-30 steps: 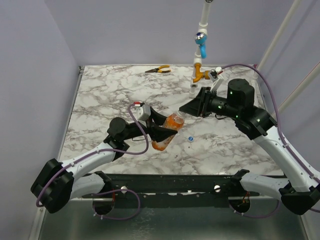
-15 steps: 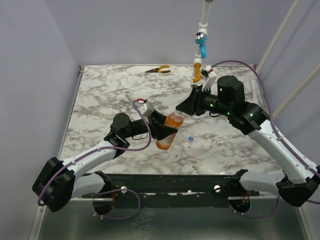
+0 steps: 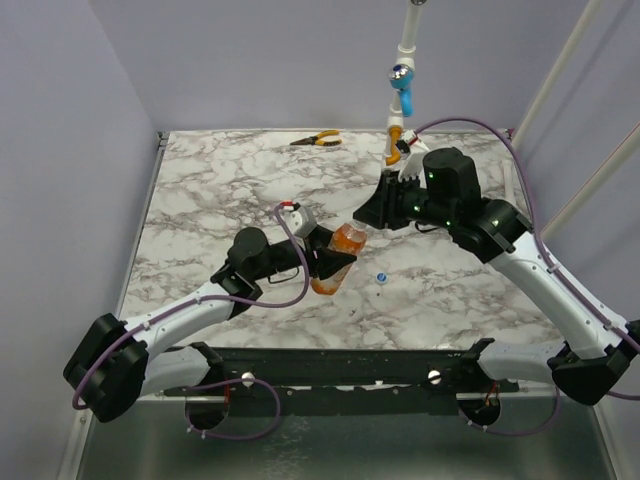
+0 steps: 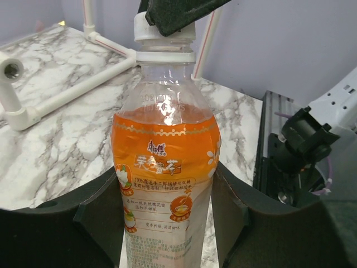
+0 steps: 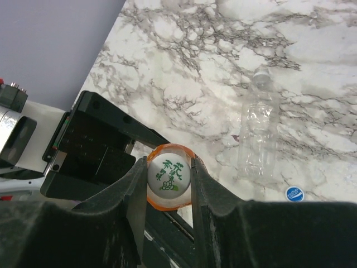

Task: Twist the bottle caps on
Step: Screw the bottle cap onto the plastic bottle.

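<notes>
While left hand grips the bottle, right hand apparently pinches its cap.

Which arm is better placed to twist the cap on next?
Right. The right gripper is shut on the small whitish round plastic cap sitting on the neck of the slim clear orange-labeled plastic bottle, which the left gripper clamps around its body.
</notes>
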{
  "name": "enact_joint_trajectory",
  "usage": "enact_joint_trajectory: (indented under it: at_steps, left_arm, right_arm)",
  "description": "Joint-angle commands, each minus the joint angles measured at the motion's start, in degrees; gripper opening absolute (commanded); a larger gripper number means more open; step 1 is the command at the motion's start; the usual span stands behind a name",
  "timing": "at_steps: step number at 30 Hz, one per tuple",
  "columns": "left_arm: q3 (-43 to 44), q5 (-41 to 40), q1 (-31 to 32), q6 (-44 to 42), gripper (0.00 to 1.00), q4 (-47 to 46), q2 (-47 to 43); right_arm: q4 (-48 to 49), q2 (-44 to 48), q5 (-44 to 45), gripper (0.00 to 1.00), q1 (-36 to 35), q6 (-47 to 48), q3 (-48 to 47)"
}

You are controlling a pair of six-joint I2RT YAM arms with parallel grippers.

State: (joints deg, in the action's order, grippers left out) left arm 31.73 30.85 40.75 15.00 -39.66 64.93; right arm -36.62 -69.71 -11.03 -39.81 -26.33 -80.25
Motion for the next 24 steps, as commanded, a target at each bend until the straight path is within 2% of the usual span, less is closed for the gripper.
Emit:
enact_joint_trajectory:
  at_steps: [1, 10, 24]
  left_arm:
    - [4.06, -9.64, 1.20, -4.97, 0.14, -5.49, -0.68]
    - [4.58, -17.56, 3.99, -12.29, 0.13, -7.71, 0.17]
    - [5.51, -33.30, 12.44, -27.20, 0.13, -15.99, 5.25]
  right_arm:
    - [-7.27, -2.53, 1.29, 0.13, -2.38, -1.41, -0.79]
    - [-9.78, -6.50, 8.50, 0.12, -3.92, -4.59, -2.88]
    - [-12.23, -12.51, 19.70, 0.12, -4.66, -12.91, -6.47]
